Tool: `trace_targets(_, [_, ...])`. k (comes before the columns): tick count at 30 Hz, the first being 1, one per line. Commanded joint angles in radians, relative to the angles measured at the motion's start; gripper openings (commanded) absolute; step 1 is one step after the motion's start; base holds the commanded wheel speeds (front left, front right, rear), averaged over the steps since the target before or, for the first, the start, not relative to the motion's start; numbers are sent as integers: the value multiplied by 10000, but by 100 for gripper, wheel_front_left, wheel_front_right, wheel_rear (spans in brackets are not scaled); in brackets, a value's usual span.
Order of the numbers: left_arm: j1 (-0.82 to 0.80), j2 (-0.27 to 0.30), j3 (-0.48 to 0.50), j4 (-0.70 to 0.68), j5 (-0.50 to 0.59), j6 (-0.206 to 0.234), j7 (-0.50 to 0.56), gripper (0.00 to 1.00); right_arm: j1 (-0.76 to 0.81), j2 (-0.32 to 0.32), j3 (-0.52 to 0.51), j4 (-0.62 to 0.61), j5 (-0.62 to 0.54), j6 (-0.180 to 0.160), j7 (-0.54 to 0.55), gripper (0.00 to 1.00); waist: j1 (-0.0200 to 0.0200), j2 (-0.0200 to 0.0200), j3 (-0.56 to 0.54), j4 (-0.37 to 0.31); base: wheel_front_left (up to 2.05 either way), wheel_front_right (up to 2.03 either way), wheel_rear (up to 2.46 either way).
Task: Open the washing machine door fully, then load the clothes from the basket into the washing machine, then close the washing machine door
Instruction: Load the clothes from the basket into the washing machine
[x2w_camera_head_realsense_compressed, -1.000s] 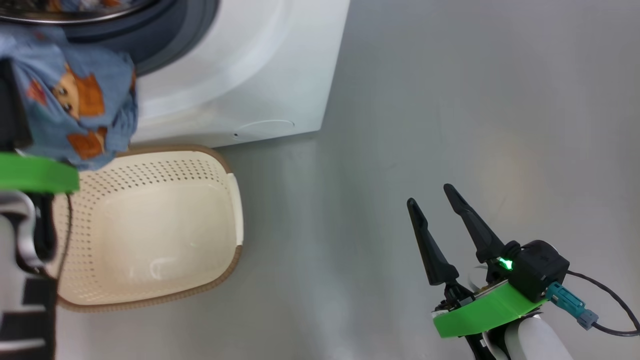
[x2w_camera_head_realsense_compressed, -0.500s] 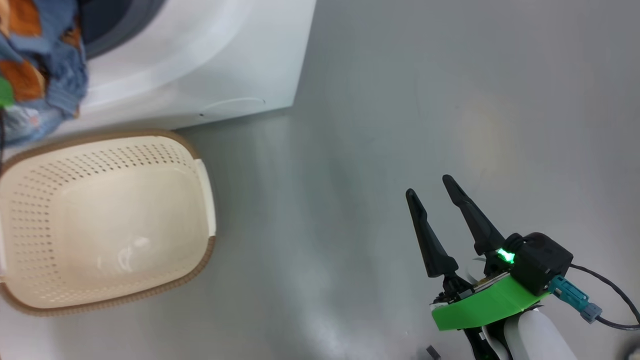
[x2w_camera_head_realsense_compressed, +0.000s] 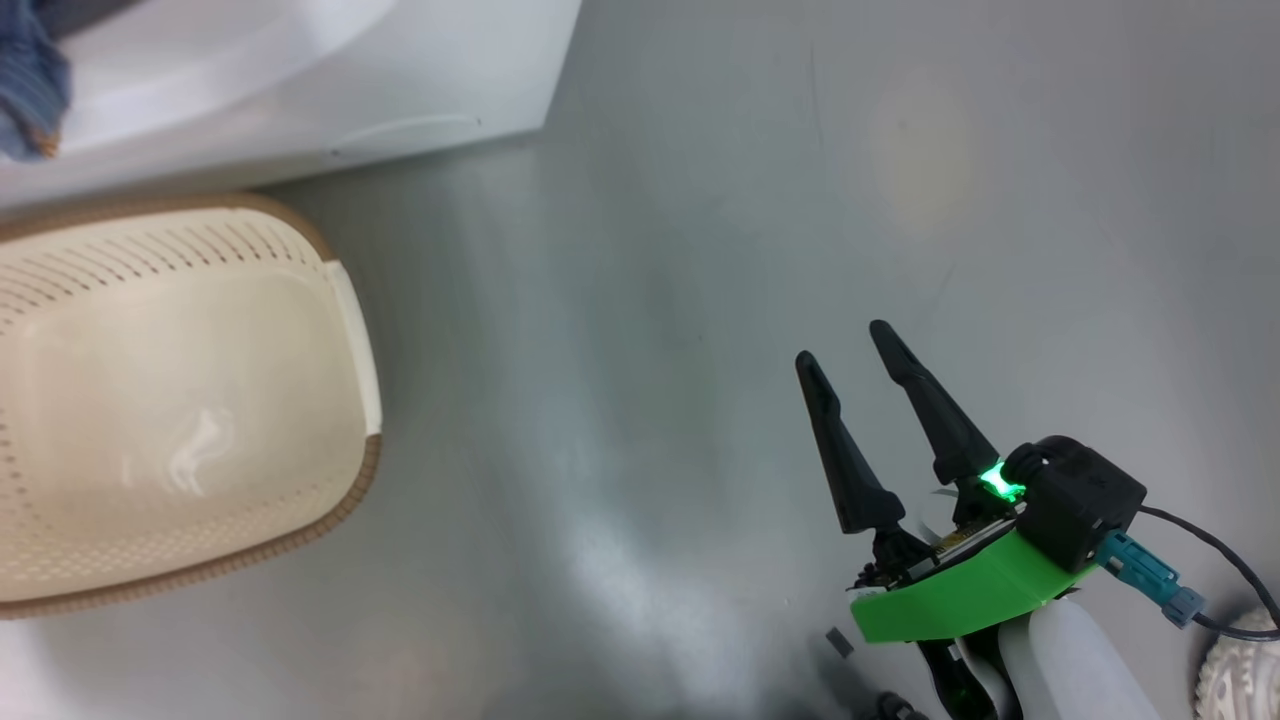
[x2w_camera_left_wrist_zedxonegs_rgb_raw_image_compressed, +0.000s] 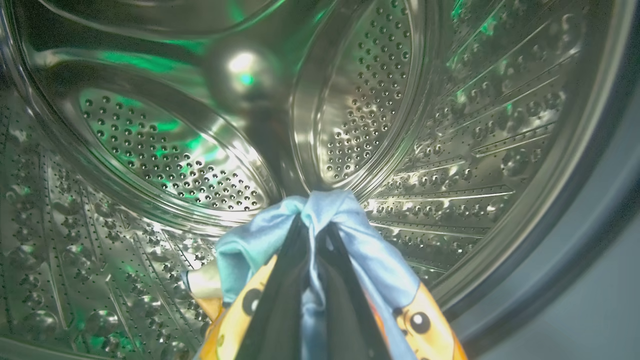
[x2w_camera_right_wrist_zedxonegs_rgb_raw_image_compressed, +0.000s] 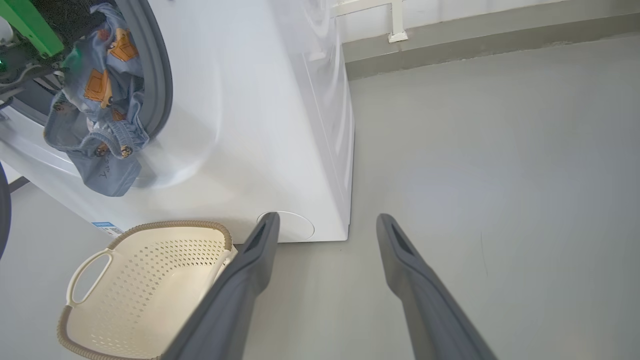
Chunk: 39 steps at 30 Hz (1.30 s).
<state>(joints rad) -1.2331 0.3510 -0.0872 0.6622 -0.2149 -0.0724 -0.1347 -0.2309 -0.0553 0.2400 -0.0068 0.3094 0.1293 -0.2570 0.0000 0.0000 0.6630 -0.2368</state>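
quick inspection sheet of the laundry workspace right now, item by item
surface: grey floor, smooth, with glossy patches
job's things: washing machine open, steel drum in sight; blue printed garment hanging at the opening; basket empty where visible
clutter: small dark scrap on the floor by the right arm
grippers: left gripper shut on the garment, pointing into the drum; right gripper open, holding nothing
cables: dark cable at the right wrist
surroundings: wall base behind the machine
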Motion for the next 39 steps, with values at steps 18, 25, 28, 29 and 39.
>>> trace_targets(18, [-2701, 916, -502, 865, 980, 381, -1225, 0, -68, 51, 723, -263, 394, 14, -48, 100, 0, 0, 1643, -234, 0, 0, 0])
trace_targets(25, [-2967, 1225, -368, -1362, 1487, 734, -1267, 0, -123, 51, 989, -157, 509, 14, -48, 100, 0, 0, 1713, -449, 0, 0, 0])
trace_targets(28, [-2795, 1223, -242, -1208, 1405, 719, -1268, 0, -151, 51, 1059, -112, 553, 14, -48, 100, 0, 0, 1721, -508, 0, 0, 0])
trace_targets(29, [-2739, 1177, -191, -1027, 1326, 701, -1268, 0, -157, 51, 1059, -95, 563, 14, -48, 100, 0, 0, 1706, -506, 0, 0, 0])
trace_targets(39, [-2483, 830, 45, 826, 882, 608, -1270, 100, -142, 51, 937, -34, 474, 14, -48, 100, 0, 0, 1590, -354, 0, 0, 0])
